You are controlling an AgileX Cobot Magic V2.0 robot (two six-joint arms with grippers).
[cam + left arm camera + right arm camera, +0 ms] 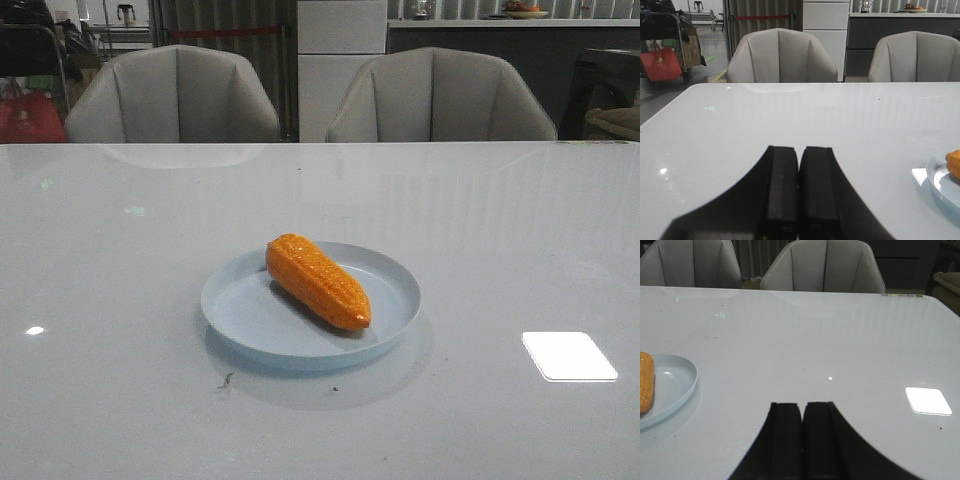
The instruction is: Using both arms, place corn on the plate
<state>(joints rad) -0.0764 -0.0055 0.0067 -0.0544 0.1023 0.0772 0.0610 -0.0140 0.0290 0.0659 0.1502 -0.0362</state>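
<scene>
Lying diagonally inside the pale blue plate (236, 306), the orange corn cob (317, 280) has its broad end toward the far left and its blunt tapered tip toward the near right, close to the plate's rim. The plate sits on the glossy white desk (120, 260), near the middle of the front view, and casts a soft shadow on the surface just below it.

Neither arm shows in the front view. In the left wrist view the left pincer (799, 185) is clenched — its two black fingers press flat against each other with only a thin seam between them, and nothing is held. It hangs over bare desk, well apart from the plate, whose edge and a bit of the corn show at the far side of that picture. The right pincer (803, 440) is likewise clenched and grips nothing, its fingers meeting along a narrow line above the desk; the plate and a sliver of the cob lie off to its side, apart from it.

Two grey upholstered chairs (175, 95) stand behind the desk's far edge — a bright rectangular light reflection (568, 356) lies on the surface at the right.
</scene>
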